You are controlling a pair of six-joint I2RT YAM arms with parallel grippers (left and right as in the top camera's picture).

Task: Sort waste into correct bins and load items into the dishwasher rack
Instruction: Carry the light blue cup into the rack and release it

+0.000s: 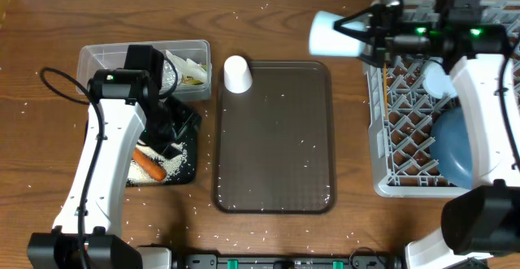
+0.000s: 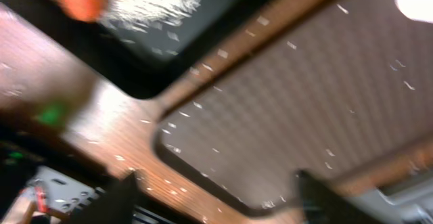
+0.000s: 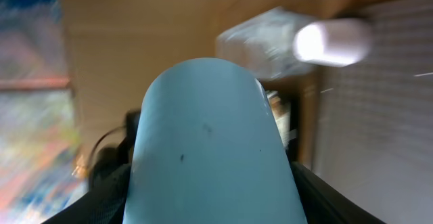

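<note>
**Right gripper** (image 1: 366, 35): clamped partway on the light-blue cup (image 1: 333, 33), held off the table at the far edge. Nothing else in the grip.

**Cup attitude:** long axis level, running left to right. Wider end pointing left, narrower end between the fingers.

**Governing relation:** dishwasher rack (image 1: 380, 139) lying to the right of the cup and nearer. Cup hanging just left of the rack's far-left corner, not yet over the pegs. Served by the right arm, which is beside the rack; left arm well apart from it.

**Next move, as judged:** carry right and toward the near side over a free stretch of pegs, then tip the wider end downward before release. Keep off the blue bowl lying in the rack's near part.

**Left gripper** (image 1: 175, 135): fingers (image 2: 122, 197) spread wide, holding nothing, above the black tray (image 1: 185, 167) beside the carrot (image 1: 149, 166).

**Outstanding:** white cup (image 1: 236, 74) upside down at the far-left corner of the brown tray (image 1: 276, 139).
</note>
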